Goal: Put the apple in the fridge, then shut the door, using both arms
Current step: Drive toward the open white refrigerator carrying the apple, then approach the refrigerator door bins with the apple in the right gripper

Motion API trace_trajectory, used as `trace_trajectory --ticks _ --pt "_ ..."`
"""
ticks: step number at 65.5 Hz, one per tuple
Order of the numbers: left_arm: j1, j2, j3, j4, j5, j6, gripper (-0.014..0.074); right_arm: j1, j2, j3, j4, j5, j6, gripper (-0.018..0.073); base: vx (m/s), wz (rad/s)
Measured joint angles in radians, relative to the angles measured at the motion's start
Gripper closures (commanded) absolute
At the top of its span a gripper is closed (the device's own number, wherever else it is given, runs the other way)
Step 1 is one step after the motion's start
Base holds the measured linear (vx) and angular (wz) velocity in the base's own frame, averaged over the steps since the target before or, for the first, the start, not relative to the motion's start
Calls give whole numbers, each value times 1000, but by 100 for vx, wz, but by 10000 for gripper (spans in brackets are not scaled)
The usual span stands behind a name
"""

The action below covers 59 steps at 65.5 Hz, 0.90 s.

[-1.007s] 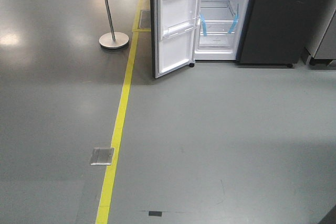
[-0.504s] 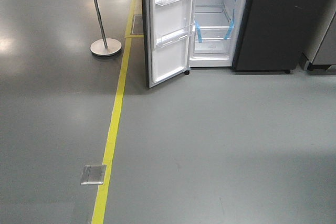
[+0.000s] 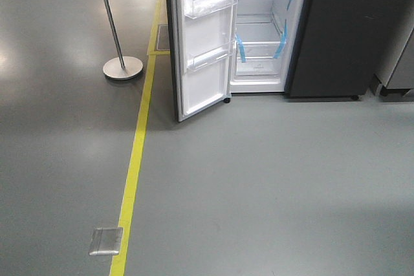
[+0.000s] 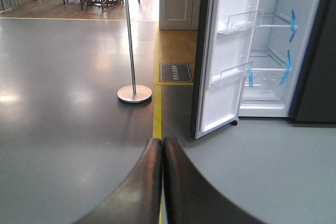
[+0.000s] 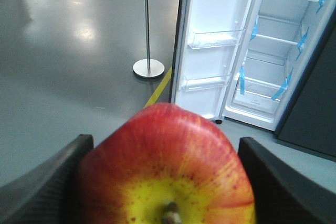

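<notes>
Gripping the apple [image 5: 168, 166] btwn its two dark fingers [image 5: 47, 182], the right gripper [image 5: 167, 187] is spread just to the apple's width. The apple fills the lower right-wrist view. Its stem end & yellow patch face the camera and its red side faces the fridge [image 5: 294, 40], so the stem axis runs approx along the gripper. The left gripper [image 4: 162, 153] is fully closed, fingers touching, holding nothing. The door [image 3: 204, 43] stands upright, swung wide open on the fridge's left side, well apart from both grippers.
</notes>
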Motion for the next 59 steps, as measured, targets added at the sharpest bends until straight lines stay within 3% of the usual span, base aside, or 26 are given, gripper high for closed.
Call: trace_trajectory --ticks 59 --pt "0 0 0 0 0 0 603 0 0 0 0 0 0 482 19 1"
